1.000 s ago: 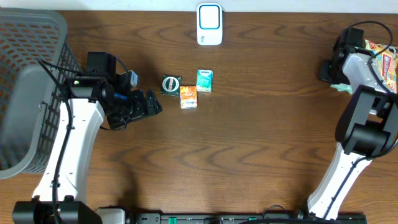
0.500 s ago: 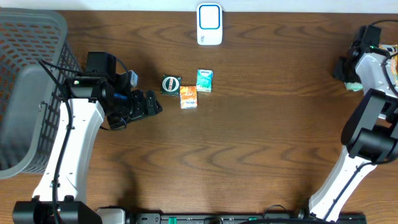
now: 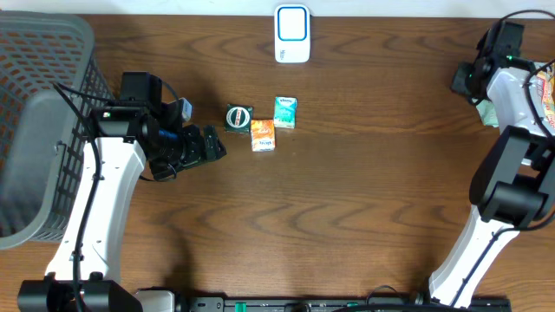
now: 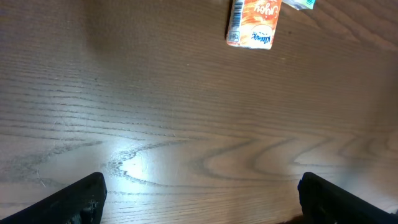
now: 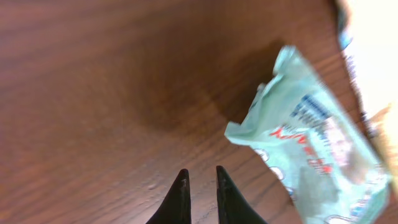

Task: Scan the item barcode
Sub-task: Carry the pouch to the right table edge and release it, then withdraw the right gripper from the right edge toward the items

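Three small items lie mid-table: a square dark green packet (image 3: 237, 118), an orange box (image 3: 263, 135) and a teal tissue pack (image 3: 285, 113). A white and blue scanner (image 3: 292, 34) stands at the far edge. My left gripper (image 3: 211, 146) is open just left of the dark green packet, holding nothing. In the left wrist view the orange box (image 4: 254, 22) lies far ahead of the wide-apart fingers (image 4: 74, 199). My right gripper (image 3: 457, 82) hovers at the far right, beside a mint green packet (image 3: 488, 113). Its fingertips (image 5: 199, 171) stand a narrow slit apart over bare wood, left of the packet (image 5: 311, 149).
A grey mesh basket (image 3: 35, 130) fills the left side of the table. Colourful snack packets (image 3: 542, 87) lie at the right edge, behind the right arm. The tabletop is brown wood.
The right wrist swung out toward the right edge, then came back up and left. Its fingers have parted slightly. The left arm and the three items have not moved.
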### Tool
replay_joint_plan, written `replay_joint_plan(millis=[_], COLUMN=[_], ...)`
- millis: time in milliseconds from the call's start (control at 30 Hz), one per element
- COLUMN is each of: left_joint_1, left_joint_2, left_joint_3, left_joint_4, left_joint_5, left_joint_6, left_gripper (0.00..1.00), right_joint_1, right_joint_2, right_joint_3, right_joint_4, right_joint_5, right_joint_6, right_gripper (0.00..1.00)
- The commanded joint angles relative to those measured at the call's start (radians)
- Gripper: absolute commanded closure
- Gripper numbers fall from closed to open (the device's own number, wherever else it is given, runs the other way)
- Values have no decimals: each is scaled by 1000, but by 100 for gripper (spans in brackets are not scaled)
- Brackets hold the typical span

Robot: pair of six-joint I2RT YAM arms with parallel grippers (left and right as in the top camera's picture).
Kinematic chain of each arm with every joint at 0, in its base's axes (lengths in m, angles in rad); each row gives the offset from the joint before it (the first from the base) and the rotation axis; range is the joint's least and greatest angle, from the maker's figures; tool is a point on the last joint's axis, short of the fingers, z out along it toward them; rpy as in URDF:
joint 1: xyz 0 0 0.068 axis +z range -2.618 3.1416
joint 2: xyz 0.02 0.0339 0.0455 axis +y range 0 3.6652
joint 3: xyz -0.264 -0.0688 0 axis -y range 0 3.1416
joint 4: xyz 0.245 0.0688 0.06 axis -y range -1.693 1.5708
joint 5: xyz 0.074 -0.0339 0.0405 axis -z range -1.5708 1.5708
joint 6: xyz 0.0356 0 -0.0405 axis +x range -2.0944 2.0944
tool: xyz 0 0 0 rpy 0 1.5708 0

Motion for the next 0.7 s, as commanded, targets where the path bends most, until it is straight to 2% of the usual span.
replay_joint_plan(millis=[0, 167, 300, 500, 667], left_joint_1=[-2, -2, -2, -2, -2], left_joint_2=[7, 7, 7, 7, 7], left_joint_3=[-2, -2, -2, -2, -2], left_joint_4=[-2, -2, -2, -2, -2], left_joint_5=[6, 6, 6, 6, 6], left_joint_6=[13, 13, 13, 13, 13], left_gripper=[2, 2, 2, 2, 2], right_joint_1=[-6, -26, -53, -103, -105], right_joint_2=[51, 74, 74, 74, 71], right_joint_3=[8, 8, 8, 9, 9], right_joint_4=[-9, -16, 0, 2, -1], right_joint_5=[6, 128, 210, 180, 139], right_joint_6=[12, 12, 12, 11, 11], right_gripper=[92, 96, 83, 81, 71])
